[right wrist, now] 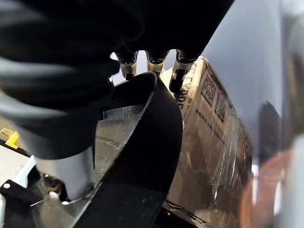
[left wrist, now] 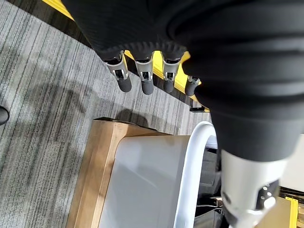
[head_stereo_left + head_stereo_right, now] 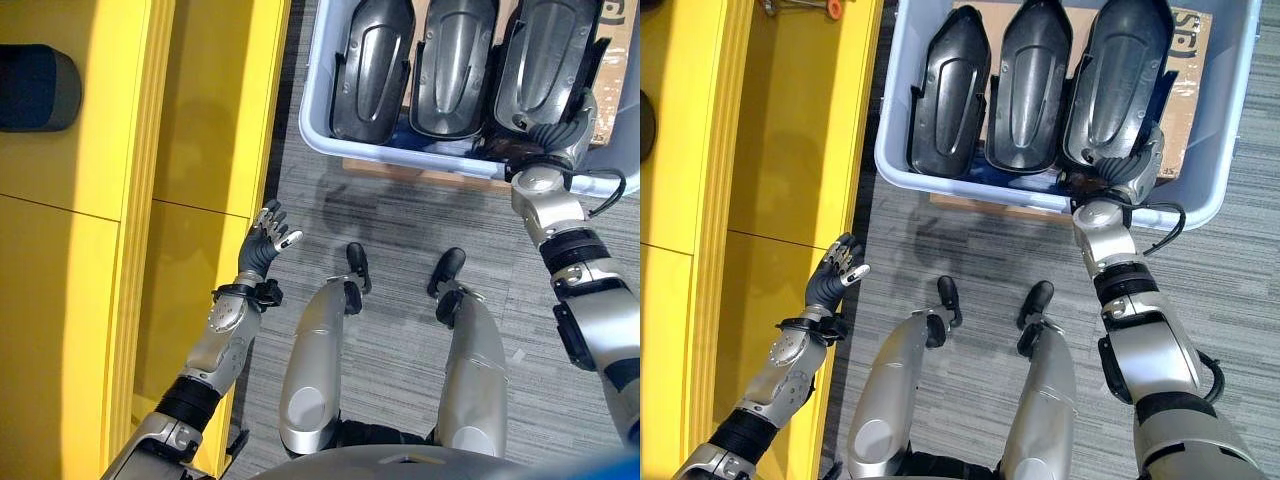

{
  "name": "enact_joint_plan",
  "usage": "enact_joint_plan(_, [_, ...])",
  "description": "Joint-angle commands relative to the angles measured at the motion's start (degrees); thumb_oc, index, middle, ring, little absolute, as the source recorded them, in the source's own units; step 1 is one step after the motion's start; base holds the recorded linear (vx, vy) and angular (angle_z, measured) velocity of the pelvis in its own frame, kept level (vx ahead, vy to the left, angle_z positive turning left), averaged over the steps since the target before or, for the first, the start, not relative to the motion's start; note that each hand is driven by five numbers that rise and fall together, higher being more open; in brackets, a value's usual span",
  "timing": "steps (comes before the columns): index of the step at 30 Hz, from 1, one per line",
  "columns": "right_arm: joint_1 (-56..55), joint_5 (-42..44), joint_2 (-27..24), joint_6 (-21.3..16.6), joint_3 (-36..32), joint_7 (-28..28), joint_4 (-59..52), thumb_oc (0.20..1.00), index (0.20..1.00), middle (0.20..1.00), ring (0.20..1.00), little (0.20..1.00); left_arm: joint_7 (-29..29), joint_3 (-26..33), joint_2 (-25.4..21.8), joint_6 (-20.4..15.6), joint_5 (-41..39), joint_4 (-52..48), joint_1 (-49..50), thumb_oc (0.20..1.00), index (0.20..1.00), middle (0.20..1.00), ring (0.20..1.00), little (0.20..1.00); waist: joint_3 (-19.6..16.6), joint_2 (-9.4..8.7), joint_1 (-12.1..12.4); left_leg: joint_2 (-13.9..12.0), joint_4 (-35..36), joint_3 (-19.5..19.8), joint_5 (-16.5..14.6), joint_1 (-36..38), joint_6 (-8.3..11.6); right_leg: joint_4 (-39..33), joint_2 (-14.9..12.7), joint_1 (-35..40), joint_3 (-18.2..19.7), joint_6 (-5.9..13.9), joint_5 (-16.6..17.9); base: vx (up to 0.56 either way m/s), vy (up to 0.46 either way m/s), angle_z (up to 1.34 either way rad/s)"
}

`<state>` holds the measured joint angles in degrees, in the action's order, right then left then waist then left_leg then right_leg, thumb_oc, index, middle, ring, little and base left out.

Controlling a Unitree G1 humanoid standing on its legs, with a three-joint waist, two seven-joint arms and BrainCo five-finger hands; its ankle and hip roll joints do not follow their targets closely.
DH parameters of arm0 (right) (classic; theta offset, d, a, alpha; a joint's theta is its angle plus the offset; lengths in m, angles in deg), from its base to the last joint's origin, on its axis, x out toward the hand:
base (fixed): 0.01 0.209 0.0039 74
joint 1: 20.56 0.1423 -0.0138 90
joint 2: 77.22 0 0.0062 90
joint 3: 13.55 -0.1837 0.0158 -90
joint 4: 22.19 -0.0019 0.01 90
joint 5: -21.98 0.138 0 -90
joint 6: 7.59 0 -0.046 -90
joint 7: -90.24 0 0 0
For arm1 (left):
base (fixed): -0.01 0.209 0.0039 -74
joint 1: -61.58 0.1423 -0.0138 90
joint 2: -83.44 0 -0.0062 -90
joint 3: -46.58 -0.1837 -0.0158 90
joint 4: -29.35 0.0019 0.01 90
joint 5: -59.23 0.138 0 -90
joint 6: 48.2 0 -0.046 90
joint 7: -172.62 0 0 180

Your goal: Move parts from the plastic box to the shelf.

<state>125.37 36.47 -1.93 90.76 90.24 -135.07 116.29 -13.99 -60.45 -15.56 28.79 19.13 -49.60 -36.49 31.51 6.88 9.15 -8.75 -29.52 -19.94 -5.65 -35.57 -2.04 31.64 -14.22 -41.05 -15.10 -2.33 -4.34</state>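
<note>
A pale plastic box stands on the floor ahead and holds three black moulded parts side by side. My right hand is inside the box at the near end of the rightmost part. Its fingers lie over the far side of that part's rim, the thumb on the near side. My left hand hangs open in the air beside the yellow shelf, holding nothing; its fingers are straight.
A taped cardboard carton lies in the box under the parts. The box rests on a wooden board on grey carpet. A dark rounded object sits on the shelf at the far left.
</note>
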Motion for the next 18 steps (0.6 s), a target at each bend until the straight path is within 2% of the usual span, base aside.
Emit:
enact_joint_plan(1, [2.09,5.66,-3.46,-2.42,0.64,-1.52,-0.36,1.0,1.0,1.0,1.0,1.0,0.16,-1.26,0.64,-1.62,-0.87,-2.65,1.35,1.0,1.0,1.0,1.0,1.0,-1.71,2.67,0.67,-0.32,4.78,6.97,3.48,-1.95,4.08,8.92,-2.29,0.85,-0.44,4.5,-5.22,0.0,0.0,0.0])
enact_joint_plan(10, [1.61,6.13,-1.99,-8.62,-2.6,-6.3,0.19,1.0,1.0,1.0,1.0,1.0,-0.38,-2.53,1.14,-2.26,-0.16,-2.8,1.26,1.0,1.0,1.0,1.0,1.0,-1.71,3.37,0.41,-0.34,4.71,6.88,3.44,-2.7,4.12,9.38,-2.28,-0.3,-0.05,4.43,-5.36,0.0,0.0,0.0])
enact_joint_plan(13, [1.41,0.23,-1.87,-11.44,-2.89,-6.46,-2.27,1.0,1.0,1.0,1.0,1.0,-0.51,-2.98,1.46,-2.32,0.24,-2.92,1.31,1.0,1.0,1.0,1.0,1.0,-1.71,3.67,0.04,-0.2,4.9,6.6,3.53,-2.59,4.26,9.06,-2.08,-0.4,0.23,4.48,-5.3,0.0,0.005,-0.01])
enact_joint_plan(15, [-0.04,-7.76,-1.56,-14.17,-2.05,-6.51,-8.74,1.0,1.0,1.0,1.0,1.0,-0.48,-2.96,1.82,-2.55,0.01,-3.27,1.79,1.0,1.0,1.0,1.0,1.0,-1.71,3.78,-0.49,-0.39,5.1,6.14,3.51,-2.2,4.27,8.67,-2.14,-0.28,0.68,4.56,-5.24,-0.01,0.021,-0.04])
enact_joint_plan(18, [-0.98,-8.97,-1.4,-15.34,-2.31,-6.28,-11.37,1.0,1.0,1.0,1.0,1.0,-0.51,-2.78,1.9,-2.23,0.05,-3.58,1.93,1.0,1.0,1.0,1.0,1.0,-1.71,3.79,-0.75,-0.39,5.22,6.01,3.55,-1.98,4.27,8.48,-2.08,-0.22,0.85,4.62,-5.14,0.0,0.005,-0.02])
